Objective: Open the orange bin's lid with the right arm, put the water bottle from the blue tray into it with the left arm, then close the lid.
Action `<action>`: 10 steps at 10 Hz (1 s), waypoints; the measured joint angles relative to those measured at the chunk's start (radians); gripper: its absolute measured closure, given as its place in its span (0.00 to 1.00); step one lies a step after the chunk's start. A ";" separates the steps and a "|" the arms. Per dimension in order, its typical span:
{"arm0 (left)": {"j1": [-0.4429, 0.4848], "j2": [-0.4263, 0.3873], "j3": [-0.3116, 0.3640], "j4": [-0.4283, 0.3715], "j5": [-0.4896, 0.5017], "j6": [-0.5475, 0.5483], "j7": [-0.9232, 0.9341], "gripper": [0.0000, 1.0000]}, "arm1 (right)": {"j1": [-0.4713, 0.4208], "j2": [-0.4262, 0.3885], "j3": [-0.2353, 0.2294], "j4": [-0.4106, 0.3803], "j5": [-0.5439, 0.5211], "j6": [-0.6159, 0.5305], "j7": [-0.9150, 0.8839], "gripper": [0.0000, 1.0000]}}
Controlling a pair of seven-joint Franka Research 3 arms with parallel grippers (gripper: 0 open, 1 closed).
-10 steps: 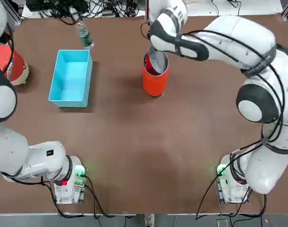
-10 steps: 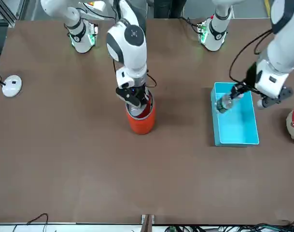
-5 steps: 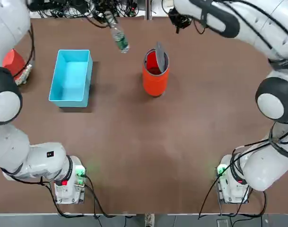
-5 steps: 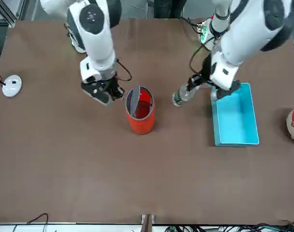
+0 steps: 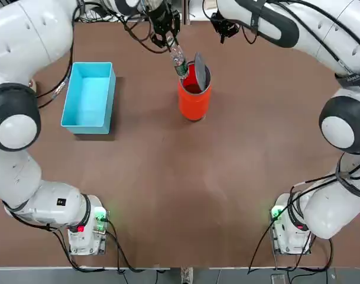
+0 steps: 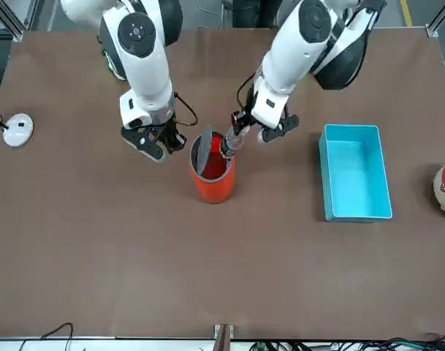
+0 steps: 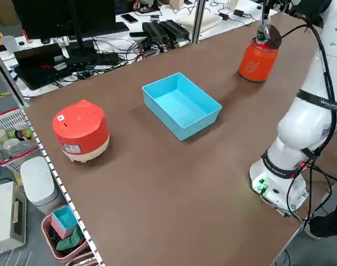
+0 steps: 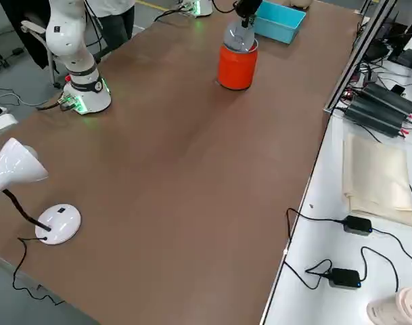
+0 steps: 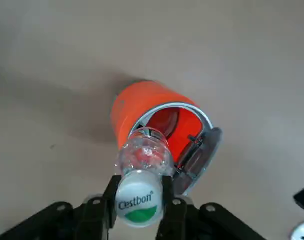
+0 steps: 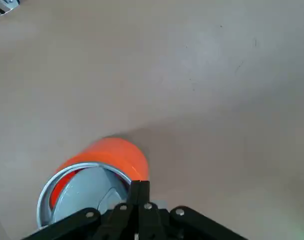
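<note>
Two steps remain: upper centre, the left gripper (image 5: 168,36) clamps the water bottle (image 5: 179,62) over the open orange bin (image 5: 194,94); release next. The right gripper (image 6: 158,142), fingers together, holds nothing beside the raised lid (image 5: 200,63).

water bottle (image 5: 179,62) over orange bin (image 5: 194,94) (lid (image 5: 200,64) upright)

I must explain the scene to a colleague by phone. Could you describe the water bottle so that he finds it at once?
Find the orange bin near the table's far middle, its grey lid tipped up. The water bottle hangs tilted over its open mouth, in the left end effector. It is the only clear plastic item there.
</note>
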 joint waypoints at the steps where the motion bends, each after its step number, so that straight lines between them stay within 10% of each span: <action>1: -0.022 0.020 0.000 0.000 0.019 0.013 -0.017 0.63 | 0.000 0.000 0.000 0.000 0.000 0.001 0.000 0.99; 5: -0.073 0.094 0.000 0.001 0.106 0.098 -0.109 0.62 | 0.000 0.000 0.000 0.000 0.000 0.001 0.000 0.99; 10: -0.039 0.092 0.018 0.046 0.143 0.092 -0.113 0.00 | 0.000 0.000 0.000 -0.001 0.000 0.001 0.000 0.99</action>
